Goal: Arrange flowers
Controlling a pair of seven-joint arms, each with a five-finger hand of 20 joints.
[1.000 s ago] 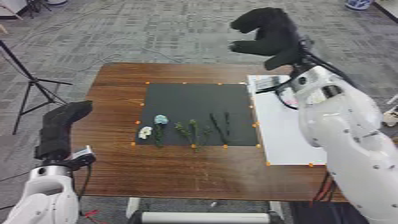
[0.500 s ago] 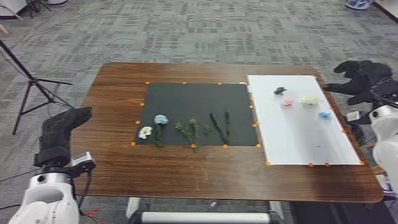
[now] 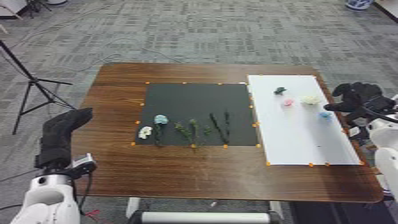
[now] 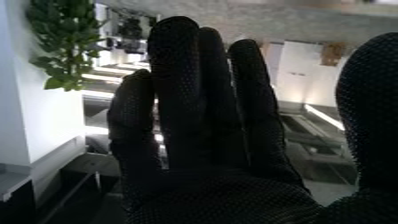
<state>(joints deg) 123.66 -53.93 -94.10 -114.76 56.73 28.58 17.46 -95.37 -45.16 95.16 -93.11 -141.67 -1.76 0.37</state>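
Note:
In the head view my right hand (image 3: pixel 360 100) is at the white board's right edge, beside the blue flower head (image 3: pixel 325 115); its fingers are straight in the right wrist view, where the glove (image 4: pixel 213 150) holds nothing. A cream flower (image 3: pixel 309 100), a pink flower (image 3: pixel 288 102) and a dark green piece (image 3: pixel 280 91) lie on the white board (image 3: pixel 302 140). On the black mat (image 3: pixel 191 97) lie a blue flower (image 3: pixel 161 119), a white flower (image 3: pixel 145 132), green sprigs (image 3: pixel 193 131) and dark stems (image 3: pixel 220 127). My left hand (image 3: pixel 60 131) is open off the table's left side.
The brown table (image 3: pixel 178 175) extends around the mat and board, with orange markers along their edges. A black tripod (image 3: pixel 34 80) stands on the floor to the left.
My right hand has swung from high above the board's far-left corner down and out to the board's right side, then slightly inward over its edge. The flowers have not moved.

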